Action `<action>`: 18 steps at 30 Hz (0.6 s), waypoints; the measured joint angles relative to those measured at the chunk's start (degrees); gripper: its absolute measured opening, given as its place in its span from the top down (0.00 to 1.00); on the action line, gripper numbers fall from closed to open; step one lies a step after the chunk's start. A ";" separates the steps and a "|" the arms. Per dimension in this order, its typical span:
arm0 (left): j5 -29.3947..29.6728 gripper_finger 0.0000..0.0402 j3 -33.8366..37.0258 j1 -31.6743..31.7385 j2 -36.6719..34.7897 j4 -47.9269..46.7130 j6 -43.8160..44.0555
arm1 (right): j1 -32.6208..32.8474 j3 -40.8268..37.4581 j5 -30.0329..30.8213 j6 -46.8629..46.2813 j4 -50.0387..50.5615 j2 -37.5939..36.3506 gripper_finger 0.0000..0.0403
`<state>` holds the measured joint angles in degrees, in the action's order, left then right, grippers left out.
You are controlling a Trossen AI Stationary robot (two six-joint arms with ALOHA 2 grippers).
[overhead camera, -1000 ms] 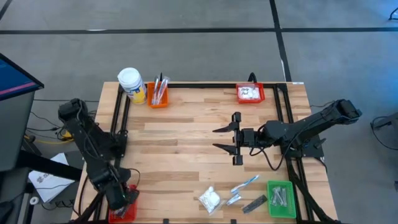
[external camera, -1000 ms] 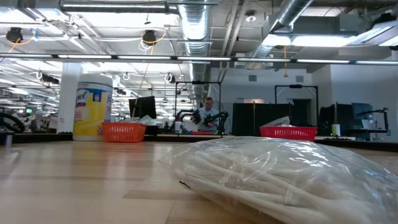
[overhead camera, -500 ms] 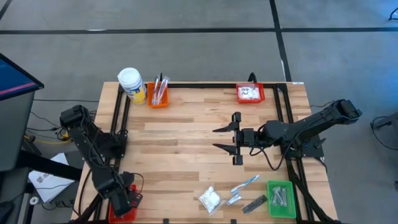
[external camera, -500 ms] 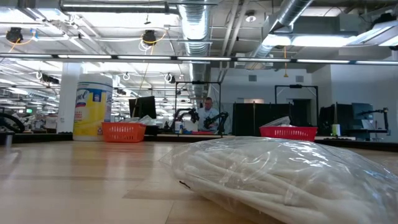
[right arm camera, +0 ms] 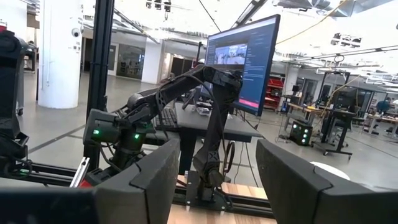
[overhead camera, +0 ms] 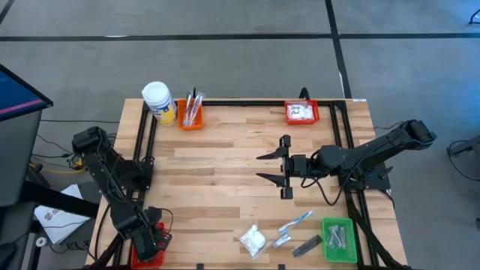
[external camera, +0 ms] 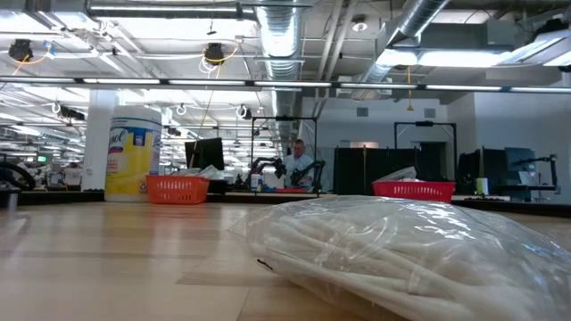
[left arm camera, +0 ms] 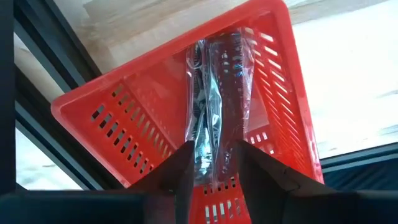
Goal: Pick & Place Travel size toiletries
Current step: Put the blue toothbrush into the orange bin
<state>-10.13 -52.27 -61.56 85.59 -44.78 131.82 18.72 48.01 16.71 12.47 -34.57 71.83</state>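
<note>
High view: left claw (overhead camera: 150,244) sits over the red bin (overhead camera: 149,257) at the desk's near left corner. Left wrist view confirms it: the two dark fingers (left arm camera: 180,171) are parted a little, with clear-wrapped dark flat items lying beneath and beyond them inside the bin. Whether the pads have just let go of the wrapper, I cannot tell.

Right claw (overhead camera: 279,166) hangs over the middle of the desk (overhead camera: 225,172), its fingers spread wide and holding nothing; the right wrist view shows the same gap between its fingers (right arm camera: 155,180) and looks across at the left arm.

Loose toiletries lie along the near edge, right of centre: a white puffy packet (overhead camera: 253,240), a silvery sachet (overhead camera: 281,241) just beside it, a white-blue toothbrush (overhead camera: 295,221) lying slantwise above the sachet, and a dark grey bar (overhead camera: 306,245) next to the green bin (overhead camera: 340,240) at the near right corner. That bin holds silvery items.

Far edge: an orange bin (overhead camera: 190,116) with upright toothbrushes, a white-capped yellow jar (overhead camera: 158,103) touching its left side, and a second red bin (overhead camera: 301,112) with white packets towards the right.

Low view: the puffy packet (external camera: 401,254) fills the foreground.
</note>
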 joint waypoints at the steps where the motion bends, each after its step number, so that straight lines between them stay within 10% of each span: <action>1: -0.52 0.71 0.00 0.00 -0.29 0.32 0.16 | 0.00 0.00 -0.02 0.00 0.02 0.00 0.49; 18: 7.36 0.72 -0.02 -0.09 -7.99 0.71 -1.85 | 0.00 0.00 -0.02 0.00 0.92 0.00 0.49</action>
<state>-2.78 -52.29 -61.65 77.59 -44.07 129.97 18.72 48.01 16.69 12.47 -33.65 71.83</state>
